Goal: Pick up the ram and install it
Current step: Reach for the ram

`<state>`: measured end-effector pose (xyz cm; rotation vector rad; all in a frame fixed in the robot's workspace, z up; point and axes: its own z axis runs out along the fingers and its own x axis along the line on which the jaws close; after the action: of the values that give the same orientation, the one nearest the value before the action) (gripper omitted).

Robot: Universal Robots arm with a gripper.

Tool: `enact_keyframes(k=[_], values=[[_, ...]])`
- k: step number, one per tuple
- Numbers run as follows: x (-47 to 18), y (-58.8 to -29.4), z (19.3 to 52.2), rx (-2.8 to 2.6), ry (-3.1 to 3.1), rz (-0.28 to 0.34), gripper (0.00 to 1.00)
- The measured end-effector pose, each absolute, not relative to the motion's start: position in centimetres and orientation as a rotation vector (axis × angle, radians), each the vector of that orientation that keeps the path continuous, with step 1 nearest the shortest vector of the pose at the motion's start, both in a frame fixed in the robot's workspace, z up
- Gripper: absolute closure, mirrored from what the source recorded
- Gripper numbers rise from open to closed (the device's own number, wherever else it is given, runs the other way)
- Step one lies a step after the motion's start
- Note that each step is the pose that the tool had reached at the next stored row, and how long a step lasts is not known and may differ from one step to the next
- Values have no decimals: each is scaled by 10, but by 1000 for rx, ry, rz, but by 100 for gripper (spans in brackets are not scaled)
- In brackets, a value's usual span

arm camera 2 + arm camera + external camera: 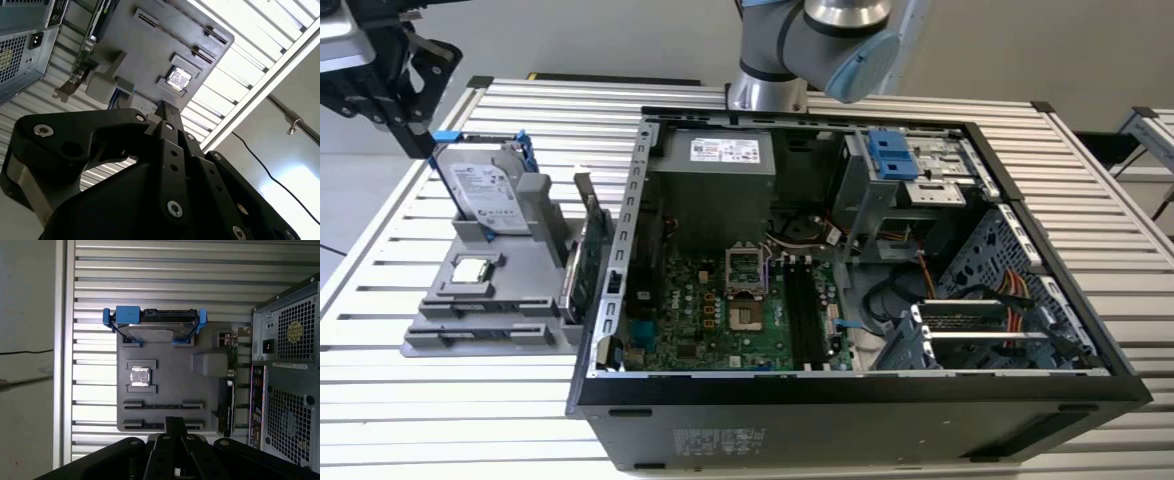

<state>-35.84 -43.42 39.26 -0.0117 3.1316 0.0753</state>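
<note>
Above gray tray, gripper, apart from case

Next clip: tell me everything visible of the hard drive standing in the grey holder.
The hard drive is a flat silver metal box with a pale label on its broad face, clipped between blue plastic rails along two opposite edges. It stands on edge, roughly upright, in a slot of the grey holder, which sits on the slatted table at the exterior view's left of the open computer case. Only the rails and holder touch it.
</note>
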Motion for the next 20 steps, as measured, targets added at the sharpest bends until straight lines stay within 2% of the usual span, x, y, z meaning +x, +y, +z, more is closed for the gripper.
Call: enact_keyframes(k=[20], values=[[-358,-452,393,-10,3132,75,100]])
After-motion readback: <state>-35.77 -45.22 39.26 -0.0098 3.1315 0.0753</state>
